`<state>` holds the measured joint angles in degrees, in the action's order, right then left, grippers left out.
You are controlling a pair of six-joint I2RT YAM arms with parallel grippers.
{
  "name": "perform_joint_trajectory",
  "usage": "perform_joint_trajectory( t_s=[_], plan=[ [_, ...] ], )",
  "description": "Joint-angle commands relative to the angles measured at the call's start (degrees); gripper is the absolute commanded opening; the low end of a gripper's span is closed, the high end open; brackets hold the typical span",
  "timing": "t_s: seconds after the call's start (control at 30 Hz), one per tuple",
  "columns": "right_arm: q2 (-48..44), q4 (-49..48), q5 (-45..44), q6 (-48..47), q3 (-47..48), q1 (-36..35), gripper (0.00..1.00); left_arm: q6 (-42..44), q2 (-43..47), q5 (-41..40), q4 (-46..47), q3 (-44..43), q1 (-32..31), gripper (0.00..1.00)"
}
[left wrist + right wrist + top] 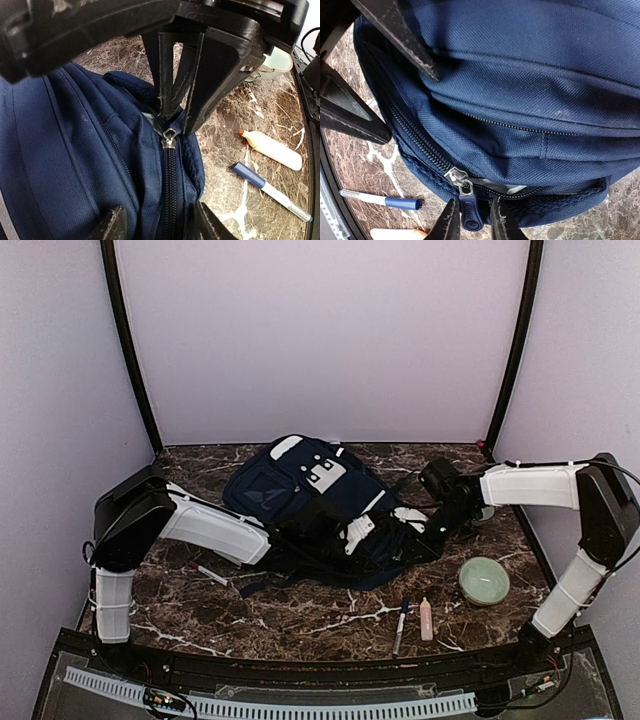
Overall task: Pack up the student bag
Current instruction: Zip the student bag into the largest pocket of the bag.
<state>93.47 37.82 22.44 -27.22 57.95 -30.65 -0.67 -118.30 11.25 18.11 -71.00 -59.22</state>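
Desk (300, 615) of dark stone with white veins fills the view from above. The big blue bag (300, 485) lies flat in the middle of it, toward the back. The left arm (215, 530) comes in from the left and the right arm (530, 485) from the right. Both meet at the near right end of the bag. A pale green bowl (484, 581) sits on the right, apart from the bag. Near the front edge a blue and white pen (401, 624) and a small pinkish tube (426, 618) lie side by side. A little pen (211, 574) with a red end lies beside the left arm.

From the left wrist, the left pincer (157, 227) shows only two fingertips at the bottom. They stand apart, one on each side of the bag's zip. I cannot tell if they squeeze the bag. Just above, the right pincer (177, 125) points down at the silver zip slider (170, 137).

From the right wrist, the right pincer's two fingertips are a little apart. The blue zip tab (470, 215) hangs between them, with a thin gap on one side. Past the slider a bit of grey lining shows. The left pincer's black fingers (400, 35) are at the top left, one on the bag's cloth and one beside its edge.
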Motion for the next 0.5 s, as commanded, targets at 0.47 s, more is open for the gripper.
perform_joint_trajectory(
  t_s=[0.47],
  plan=[
    [-0.8,2.2,-1.8,-0.9,0.5,0.5,0.00,0.5,-1.8,-2.5,-3.3,-0.6,0.2,0.43]
  ],
)
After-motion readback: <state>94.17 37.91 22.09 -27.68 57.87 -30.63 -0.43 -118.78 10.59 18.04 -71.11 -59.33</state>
